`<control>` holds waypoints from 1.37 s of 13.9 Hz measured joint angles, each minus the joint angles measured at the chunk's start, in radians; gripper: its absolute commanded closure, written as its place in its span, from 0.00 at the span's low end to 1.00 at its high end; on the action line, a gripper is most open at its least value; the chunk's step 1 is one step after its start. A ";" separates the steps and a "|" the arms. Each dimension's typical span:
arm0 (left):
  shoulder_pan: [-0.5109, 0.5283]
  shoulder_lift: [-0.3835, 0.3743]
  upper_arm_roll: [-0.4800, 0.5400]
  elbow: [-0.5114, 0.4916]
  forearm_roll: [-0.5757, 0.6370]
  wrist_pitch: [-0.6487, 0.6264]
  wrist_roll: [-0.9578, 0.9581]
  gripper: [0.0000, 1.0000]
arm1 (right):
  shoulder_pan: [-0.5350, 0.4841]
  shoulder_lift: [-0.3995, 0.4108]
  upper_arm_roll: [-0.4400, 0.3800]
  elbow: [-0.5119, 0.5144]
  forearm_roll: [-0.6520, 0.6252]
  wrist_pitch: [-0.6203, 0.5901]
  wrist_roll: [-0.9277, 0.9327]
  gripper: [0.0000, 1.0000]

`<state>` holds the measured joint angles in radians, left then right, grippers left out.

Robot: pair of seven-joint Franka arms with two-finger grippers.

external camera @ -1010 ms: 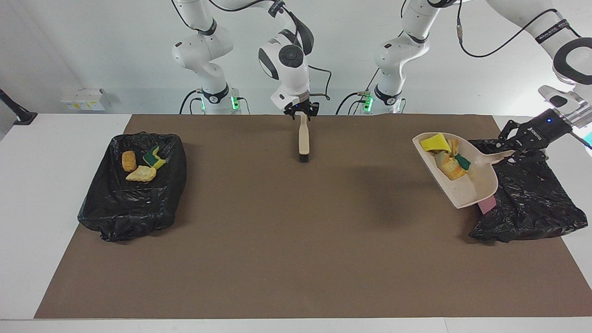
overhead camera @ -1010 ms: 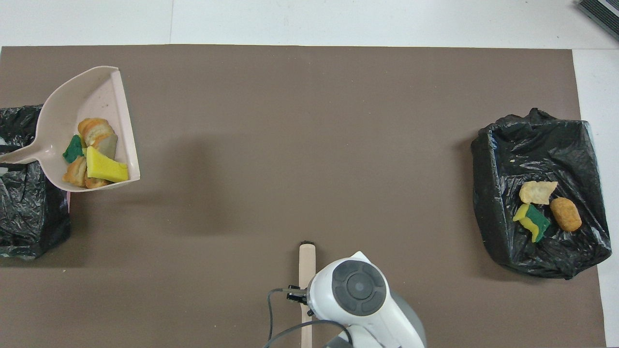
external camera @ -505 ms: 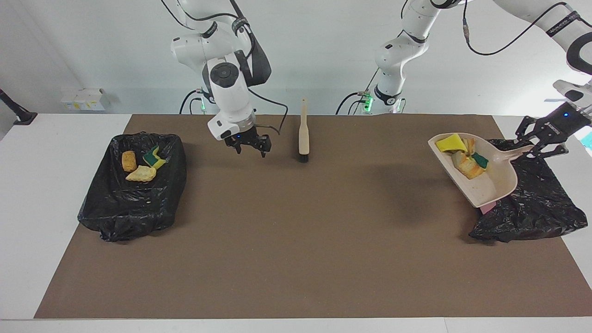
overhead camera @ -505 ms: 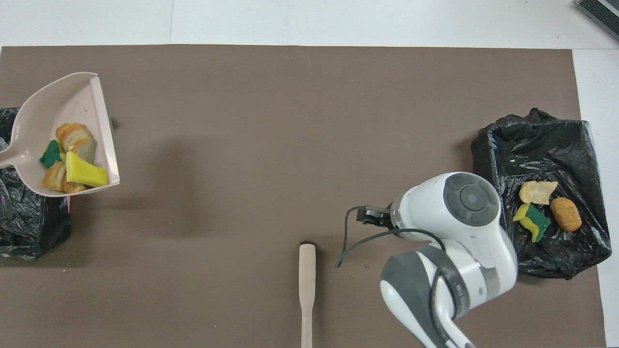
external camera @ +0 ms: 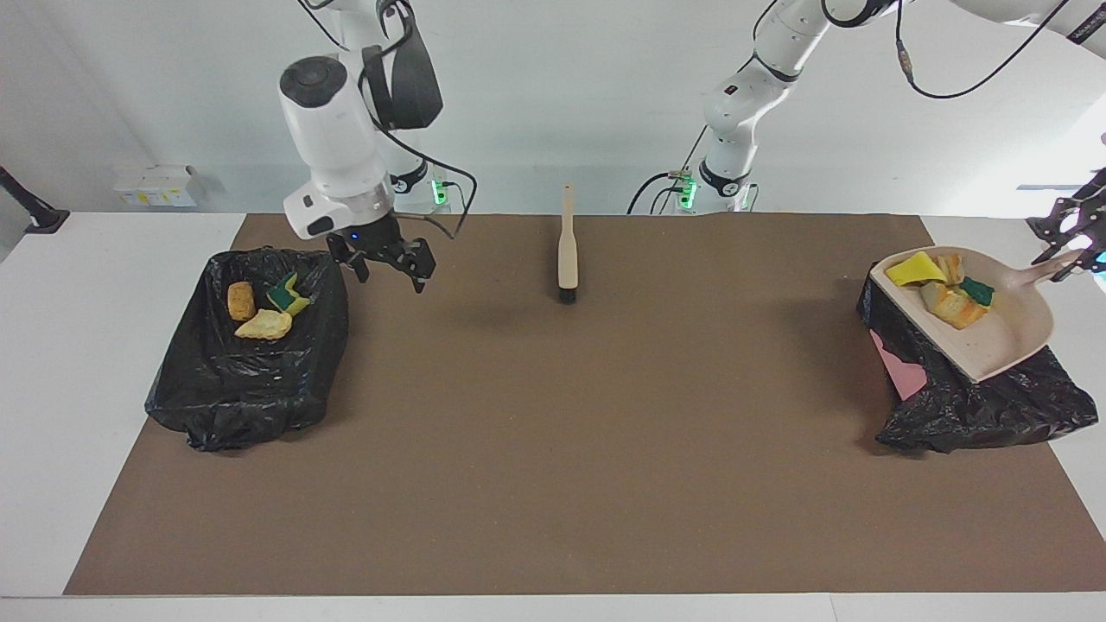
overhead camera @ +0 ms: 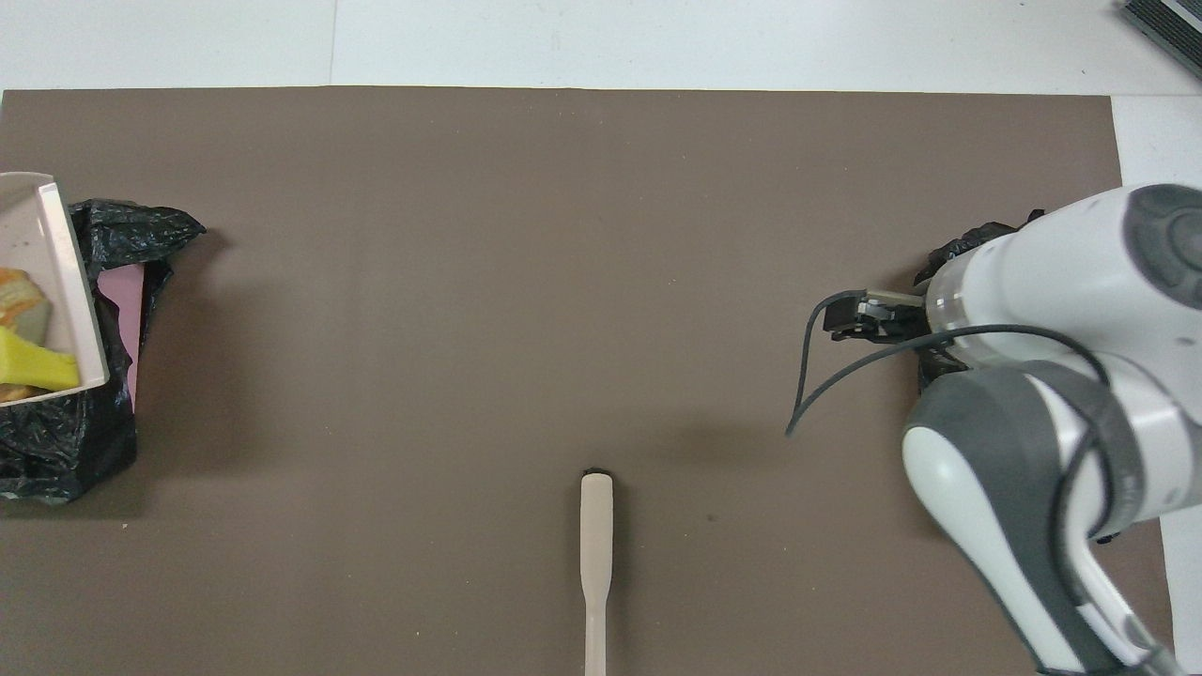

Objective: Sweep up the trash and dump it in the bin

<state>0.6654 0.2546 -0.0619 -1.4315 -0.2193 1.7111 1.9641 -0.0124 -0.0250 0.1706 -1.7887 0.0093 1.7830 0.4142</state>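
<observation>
Gripping the beige dustpan (external camera: 994,341) handle, left gripper (external camera: 1067,233) holds loaded trash (external camera: 942,289) above the black-lined bin (external camera: 976,406); right gripper (external camera: 389,259) hovers, fingers spread, empty, by the other bin's edge.

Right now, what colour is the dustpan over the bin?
Beige, a pale pinkish cream. The dustpan shows best in the facing view, with the scraps in it.

Surface notes: matt mat, glossy liners

Brown mat (external camera: 553,449): matt, paper-like. Bin bags (external camera: 242,380): crinkled glossy black plastic film. Dustpan (external camera: 1002,333): smooth beige plastic. Brush handle (external camera: 567,246): pale, matt, smooth. Trash (external camera: 937,289): porous sponge pieces, crusty bread-like lumps. Counter (external camera: 104,285): smooth white.
</observation>
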 measured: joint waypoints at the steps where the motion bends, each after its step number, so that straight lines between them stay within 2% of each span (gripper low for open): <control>1: 0.013 0.009 0.002 0.014 0.027 0.036 0.004 1.00 | -0.022 -0.005 0.000 0.066 0.000 -0.081 -0.028 0.00; 4: 0.024 0.019 0.012 0.025 0.142 0.134 0.022 1.00 | -0.049 -0.008 -0.002 0.198 0.000 -0.239 -0.062 0.00; 9: -0.038 0.033 -0.003 -0.003 0.438 0.257 -0.013 1.00 | -0.051 -0.006 -0.007 0.259 0.000 -0.320 -0.062 0.00; 13: -0.150 0.034 -0.005 -0.016 0.734 0.255 -0.125 1.00 | -0.054 -0.003 -0.031 0.263 -0.001 -0.336 -0.069 0.00; 17: -0.230 0.017 -0.006 -0.016 0.945 0.204 -0.200 1.00 | -0.050 -0.003 -0.058 0.279 -0.001 -0.363 -0.091 0.00; 19: -0.268 -0.009 -0.006 -0.016 1.020 0.162 -0.216 1.00 | 0.001 -0.003 -0.111 0.290 -0.002 -0.375 -0.095 0.00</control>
<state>0.3971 0.2455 -0.0679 -1.4475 0.8007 1.8734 1.7477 -0.0111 -0.0283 0.0594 -1.4991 0.0077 1.4076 0.3193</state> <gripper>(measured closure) 0.674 0.000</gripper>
